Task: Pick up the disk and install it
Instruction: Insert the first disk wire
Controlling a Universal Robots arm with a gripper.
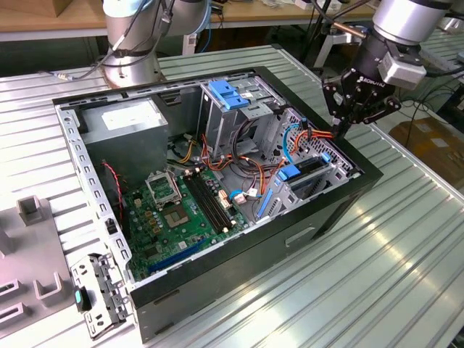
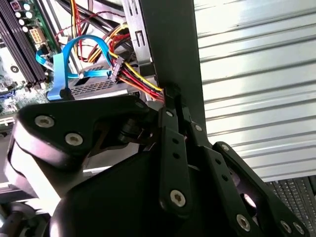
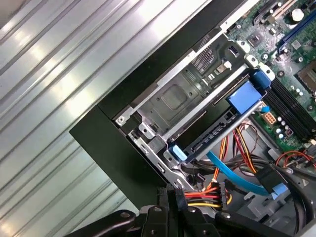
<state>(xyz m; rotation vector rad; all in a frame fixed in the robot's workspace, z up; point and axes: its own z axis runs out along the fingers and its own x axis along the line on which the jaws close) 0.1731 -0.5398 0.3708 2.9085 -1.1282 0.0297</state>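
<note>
The disk [image 1: 310,167] sits in the drive cage at the front corner of the open computer case [image 1: 239,250], on the exterior view's right. Its blue carrier bracket [image 1: 288,172] faces the motherboard. In the first wrist view the disk [image 3: 212,132] lies edge-on between the blue bracket ends [image 3: 244,97]. A blue data cable [image 2: 81,49] and a connector with red, yellow and orange wires [image 2: 116,74] are beside the drive cage. My gripper [image 1: 339,133] hangs over the case's rim beside the cage. Its fingertips [image 2: 169,100] are nearly closed, right at the coloured wires.
A blue plastic caddy [image 1: 228,94] tops the tall grey cage at the back. The motherboard [image 1: 174,210], power supply [image 1: 127,123] and loose cables fill the case. The ribbed metal table [image 1: 406,246] surrounds it, with grey fixtures [image 1: 32,210] on the exterior view's left.
</note>
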